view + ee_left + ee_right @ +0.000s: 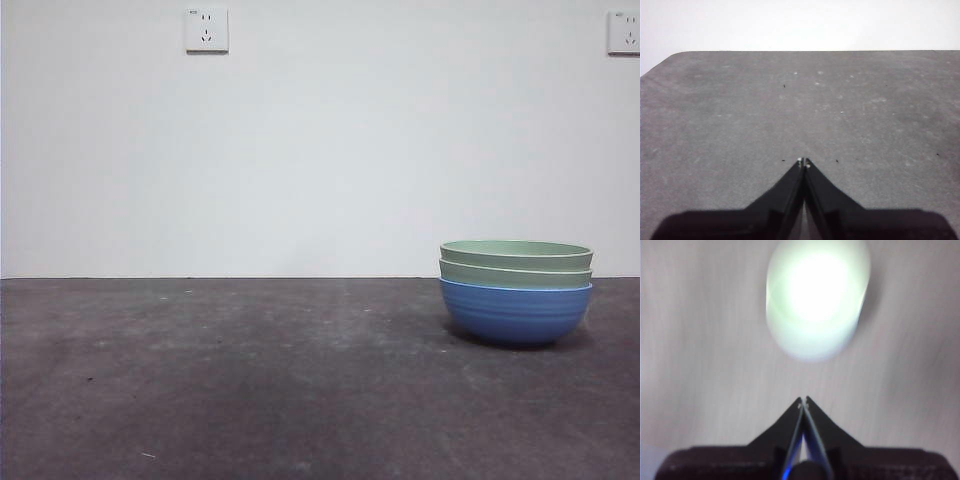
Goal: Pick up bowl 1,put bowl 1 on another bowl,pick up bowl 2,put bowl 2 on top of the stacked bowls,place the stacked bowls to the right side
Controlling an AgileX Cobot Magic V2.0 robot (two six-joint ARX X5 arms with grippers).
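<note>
Since both green bowls sit nested inside the blue bowl point(515, 312), the stacked bowls point(516, 290) stand as one upright pile toward the right side of the worktop point(250, 380), near its far edge by the wall, which suggests the stacking and the shift rightward are already done. No gripper touches the pile. Over bare worktop the left gripper point(804, 162) hangs with jaws pressed together, holding nothing. With jaws likewise closed and empty, the right gripper point(803, 401) is apart from the stack point(816, 300), seen blurred and overexposed, probably because it has let go.
</note>
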